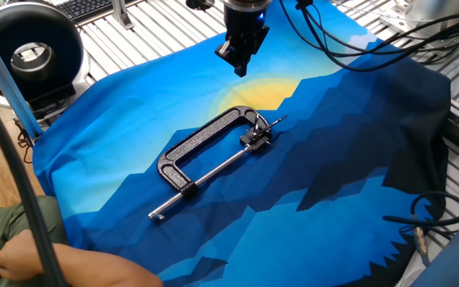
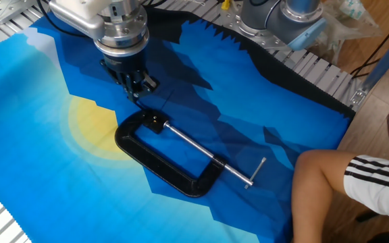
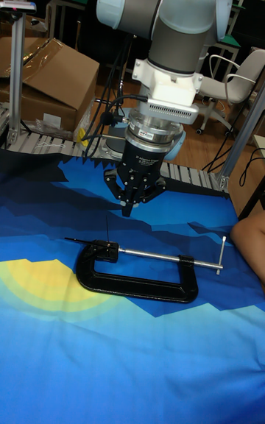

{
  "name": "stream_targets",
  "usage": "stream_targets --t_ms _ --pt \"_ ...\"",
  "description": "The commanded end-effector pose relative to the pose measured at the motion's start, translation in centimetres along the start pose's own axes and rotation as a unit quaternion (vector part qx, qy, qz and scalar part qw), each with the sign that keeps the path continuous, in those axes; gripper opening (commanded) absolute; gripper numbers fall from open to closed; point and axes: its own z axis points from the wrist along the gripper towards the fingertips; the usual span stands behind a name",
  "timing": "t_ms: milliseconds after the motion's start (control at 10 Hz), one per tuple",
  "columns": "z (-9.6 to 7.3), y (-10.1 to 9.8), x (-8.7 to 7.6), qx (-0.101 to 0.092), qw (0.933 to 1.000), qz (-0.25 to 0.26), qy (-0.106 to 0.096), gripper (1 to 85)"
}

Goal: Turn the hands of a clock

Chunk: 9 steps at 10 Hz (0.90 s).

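Observation:
The clock is a black C-shaped clamp (image 1: 205,131) (image 2: 155,167) (image 3: 132,285) lying flat on the blue cloth, with its silver screw rod (image 1: 217,166) along one side. The hands are thin dark pins (image 1: 276,121) (image 3: 107,230) at the clamp's jaw end; one stands upright and one points sideways. My gripper (image 1: 240,69) (image 2: 135,94) (image 3: 126,210) hangs above the cloth just beyond that jaw end. Its fingers are drawn together to a point with nothing between them. It touches neither the pins nor the clamp.
A round black ring device (image 1: 29,49) stands at the back left off the cloth. A person's arm (image 1: 54,267) and leg (image 2: 346,185) rest at the table's edge. Cables (image 1: 357,48) trail at the back right. A cardboard box (image 3: 51,85) sits behind the table.

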Motion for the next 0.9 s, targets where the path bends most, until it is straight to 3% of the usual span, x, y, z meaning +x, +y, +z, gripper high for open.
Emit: stream_targets --t_ms 0,200,400,800 --pt "-0.1 0.2 -0.1 -0.005 1.0 -0.004 -0.003 1.3" --pt "-0.1 -0.3 0.6 0.004 0.9999 -0.006 0.011 1.3" --pt "-0.1 -0.1 1.5 0.001 0.9996 0.002 0.028 1.3" --pt "-0.1 -0.7 1.5 0.012 0.9995 -0.008 0.028 1.3"
